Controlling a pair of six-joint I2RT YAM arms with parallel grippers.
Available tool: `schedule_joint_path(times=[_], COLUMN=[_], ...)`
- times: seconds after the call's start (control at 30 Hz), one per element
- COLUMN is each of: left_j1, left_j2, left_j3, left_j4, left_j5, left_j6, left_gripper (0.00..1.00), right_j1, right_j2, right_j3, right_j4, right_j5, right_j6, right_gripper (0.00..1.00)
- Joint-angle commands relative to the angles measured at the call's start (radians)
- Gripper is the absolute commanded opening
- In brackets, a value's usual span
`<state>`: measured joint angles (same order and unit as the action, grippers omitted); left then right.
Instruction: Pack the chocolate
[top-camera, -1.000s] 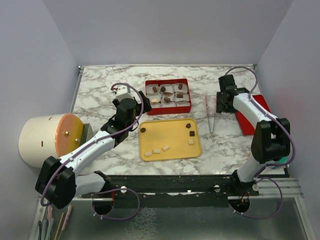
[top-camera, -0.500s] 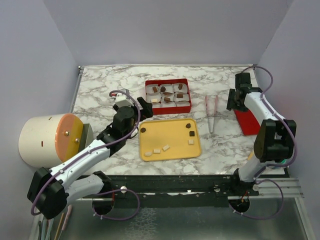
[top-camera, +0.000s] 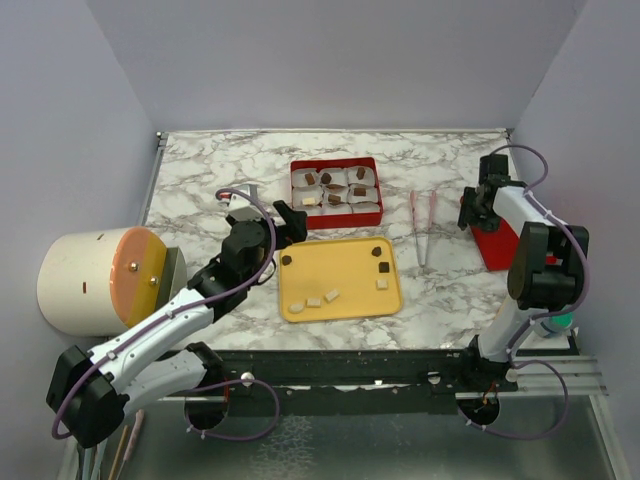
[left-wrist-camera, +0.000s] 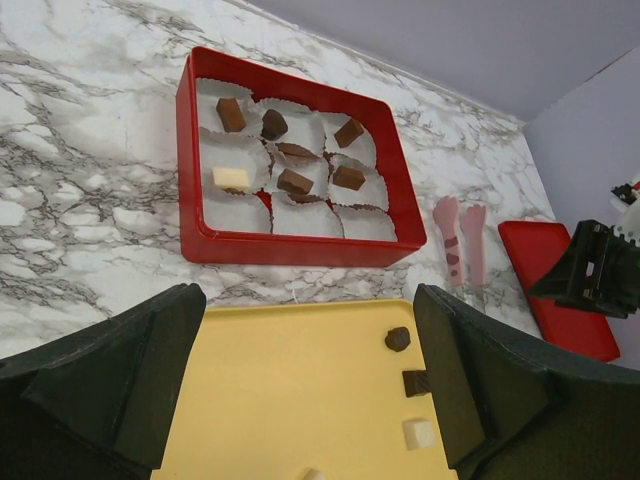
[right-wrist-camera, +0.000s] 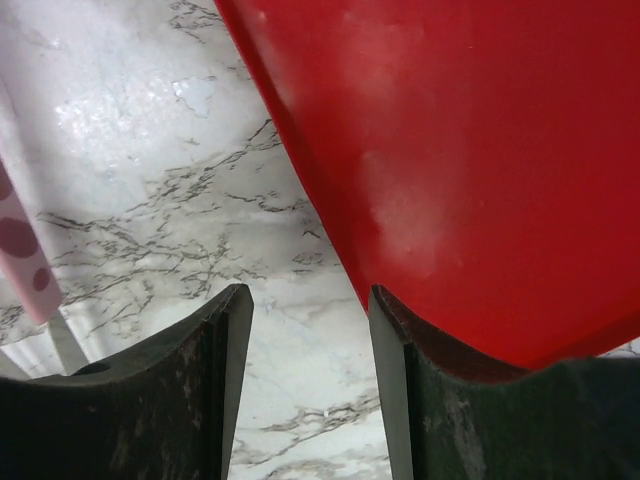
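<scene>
Right end effector (right-wrist-camera: 310, 300) moved to red lid (right-wrist-camera: 480, 150); red box (left-wrist-camera: 300, 247) holds chocolate (left-wrist-camera: 294, 182).

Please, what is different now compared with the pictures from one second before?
The left gripper drew back slightly, staying near the left side of the red box, fingers open and empty. The right gripper moved right, away from the tongs, to the edge of the red lid. Nothing was taken or released. The red box, tray, tongs and chocolates kept their places.
</scene>
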<state>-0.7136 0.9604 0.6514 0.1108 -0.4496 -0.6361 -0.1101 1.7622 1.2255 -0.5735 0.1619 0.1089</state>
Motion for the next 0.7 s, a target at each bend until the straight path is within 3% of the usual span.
schedule_joint_path(times=[0.0,0.53,0.67], left_j1=[-0.009,-0.009,-0.01], left_j2=[-0.02,-0.013,-0.009], left_j3=[-0.013,-0.02,-0.022], left_j4=[-0.008,-0.012,-0.011], left_j5=[-0.002,-0.016,-0.018], left_j6=[0.002,-0.009,-0.012], left_gripper=[0.96,0.97,0.96], right_j1=[-0.025,-0.058,-0.06], right_j2=[0.045,0.126,0.149], right_j3=[0.006,0.003,0.009], right_j4=[0.023,0.062,0.059], right_j5=[-0.035,-0.049,-0.039], right_j6=[-0.018,-0.017,-0.014], right_gripper=[0.56,0.5,0.34])
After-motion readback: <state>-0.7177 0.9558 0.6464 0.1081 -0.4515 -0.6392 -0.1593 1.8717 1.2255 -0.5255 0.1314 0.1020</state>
